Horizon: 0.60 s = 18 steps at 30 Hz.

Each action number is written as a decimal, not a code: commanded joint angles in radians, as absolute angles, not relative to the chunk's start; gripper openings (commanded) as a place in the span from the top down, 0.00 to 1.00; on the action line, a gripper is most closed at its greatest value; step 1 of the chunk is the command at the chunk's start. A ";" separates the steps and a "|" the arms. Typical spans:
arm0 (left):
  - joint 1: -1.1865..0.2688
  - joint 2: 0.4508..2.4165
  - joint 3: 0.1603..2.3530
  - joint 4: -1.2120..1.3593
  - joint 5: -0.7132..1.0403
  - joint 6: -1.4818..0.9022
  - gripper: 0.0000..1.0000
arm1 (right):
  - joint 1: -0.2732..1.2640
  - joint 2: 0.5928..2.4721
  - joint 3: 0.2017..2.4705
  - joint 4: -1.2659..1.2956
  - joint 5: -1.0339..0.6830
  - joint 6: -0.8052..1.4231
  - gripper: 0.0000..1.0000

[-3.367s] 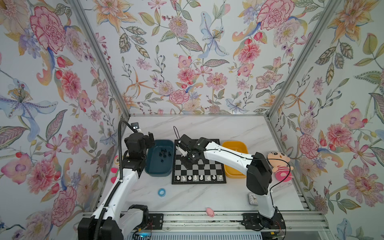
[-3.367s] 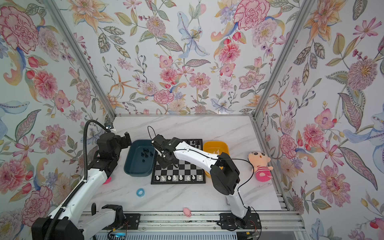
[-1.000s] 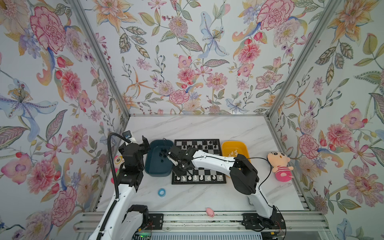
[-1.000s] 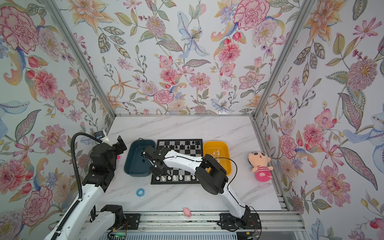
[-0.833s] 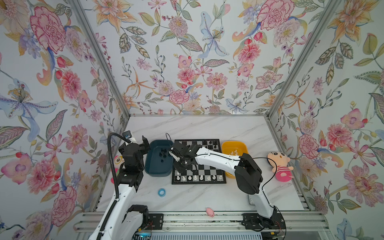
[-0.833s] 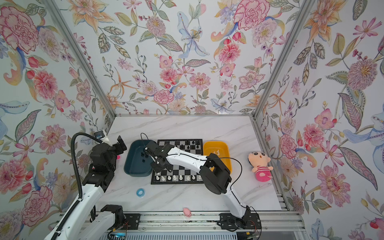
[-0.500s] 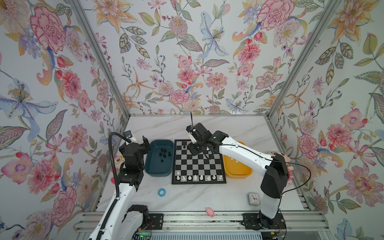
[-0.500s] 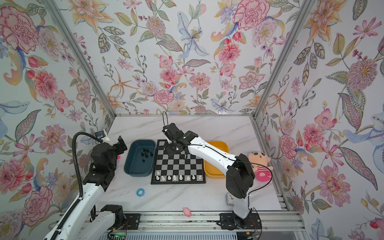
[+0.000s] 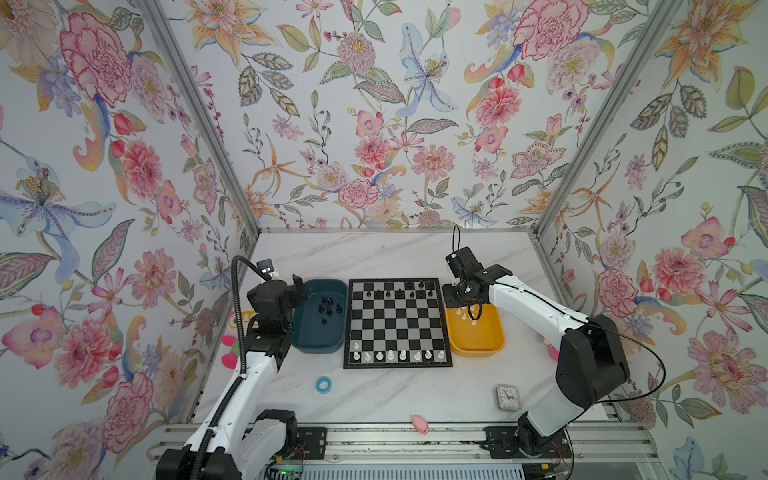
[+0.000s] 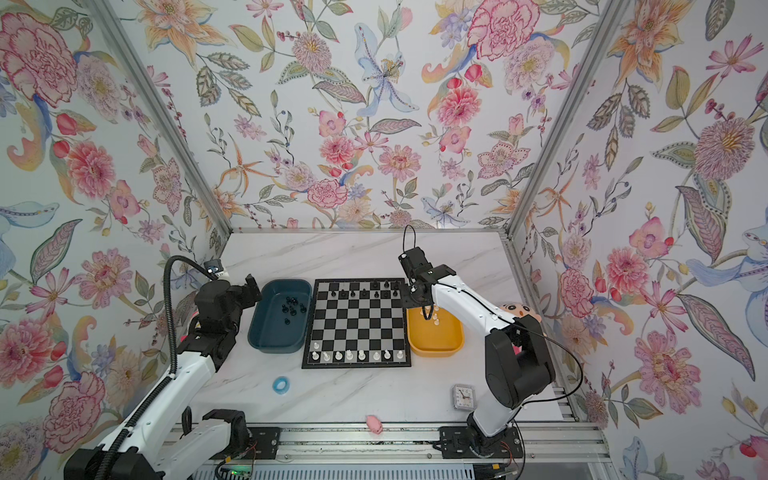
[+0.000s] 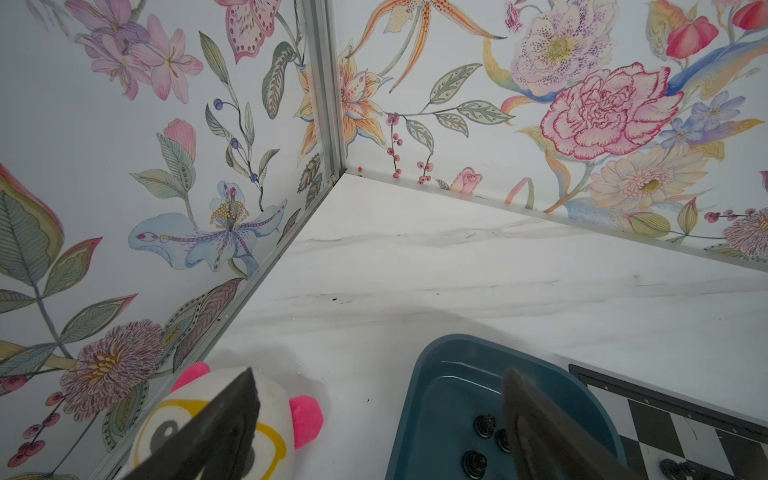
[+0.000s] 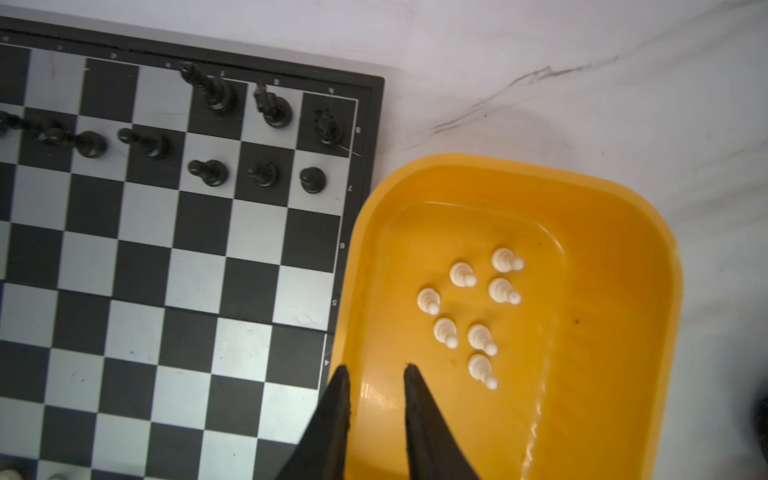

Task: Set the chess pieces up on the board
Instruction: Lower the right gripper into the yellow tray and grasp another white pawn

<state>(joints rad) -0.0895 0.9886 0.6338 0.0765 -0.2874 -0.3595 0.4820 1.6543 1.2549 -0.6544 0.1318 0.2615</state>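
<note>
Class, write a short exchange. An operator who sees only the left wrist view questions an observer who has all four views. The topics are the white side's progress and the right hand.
Operator: I see the teal bin and a corner of the board. What is left for the white side?
Observer: Seven white pieces are in the yellow bin, which sits on the board's right in both top views.
Operator: Is the right hand holding one?
Observer: No. The right hand is over the yellow bin's board-side edge, with its jaws slightly apart and nothing between them.
</note>
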 commanded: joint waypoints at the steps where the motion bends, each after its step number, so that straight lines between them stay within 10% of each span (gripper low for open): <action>1: -0.081 1.003 0.670 0.098 -0.256 -0.379 0.08 | 0.445 1.642 1.220 -0.615 0.116 0.235 0.75; 18: -0.081 1.049 0.698 0.094 -0.242 -0.386 0.08 | 0.390 1.782 1.215 -0.563 0.069 0.207 0.77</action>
<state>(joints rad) -0.0895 1.0420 0.6697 0.0837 -0.2596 -0.3756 0.3973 1.7653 1.2156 -0.5735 0.0830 0.2207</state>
